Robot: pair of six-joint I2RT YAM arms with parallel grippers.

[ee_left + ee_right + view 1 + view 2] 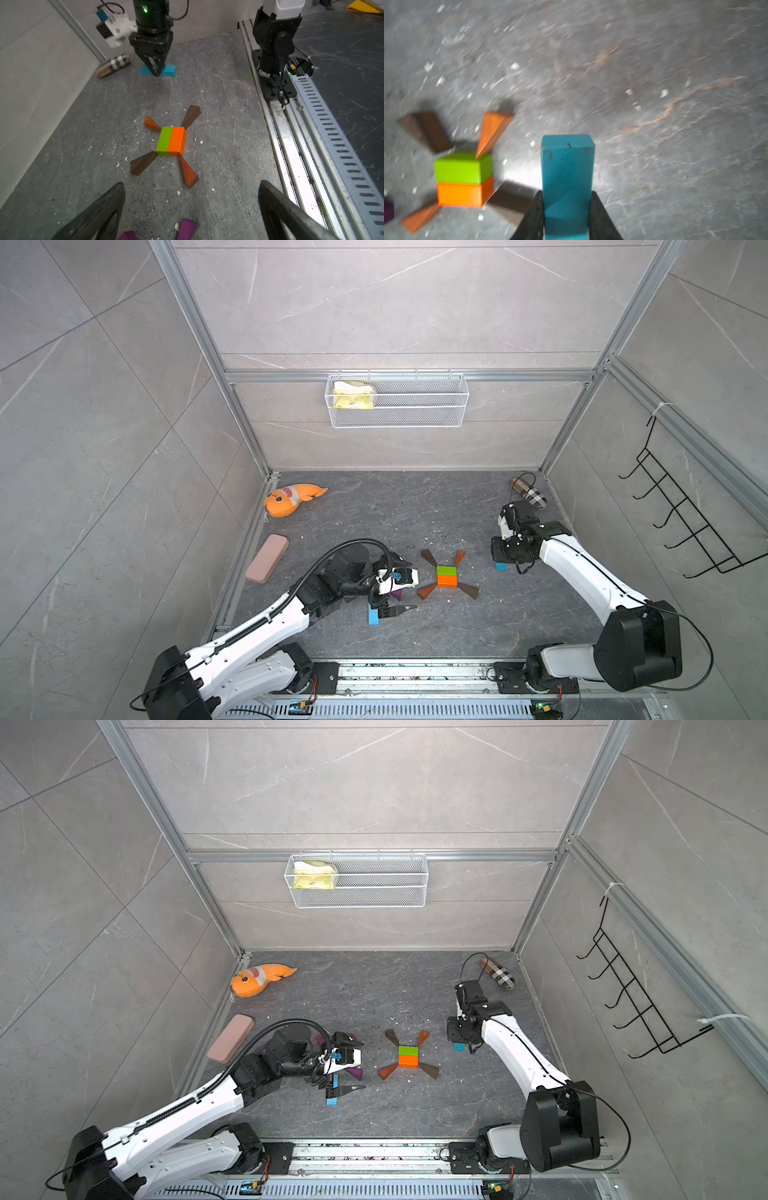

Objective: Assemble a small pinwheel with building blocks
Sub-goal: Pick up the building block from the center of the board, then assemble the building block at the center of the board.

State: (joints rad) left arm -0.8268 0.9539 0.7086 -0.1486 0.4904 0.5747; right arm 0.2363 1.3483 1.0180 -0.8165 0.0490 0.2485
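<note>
Clamping a long light-blue painted bar [566, 162] by its sides, the right claw [566, 193] points down at the table [415, 510], a dark grey stone-look slab veined with rusty lines and strewn with white flecks. Whether the bar touches it I cannot tell. Near it, toward the middle, a green brick [446, 571] and an orange brick [447, 581] lie touching side by side, with four brown and orange triangular wedges [469, 591] fanning from their corners. Across from them the left claw [192, 184] stands spread wide and empty, near purple wedges [188, 228], with a second light-blue bar [373, 616] close by. Farther out lie a pink rounded case [267, 558], an orange plush fish [286, 502] and a checked pouch [530, 492]. A metal rail [415, 672] edges the near side. Pale grey marbled panels in aluminium framing wall the table in. A white mesh basket [415, 414] hangs on the back panel and a black wire hook rack [685, 506] on the side.
</note>
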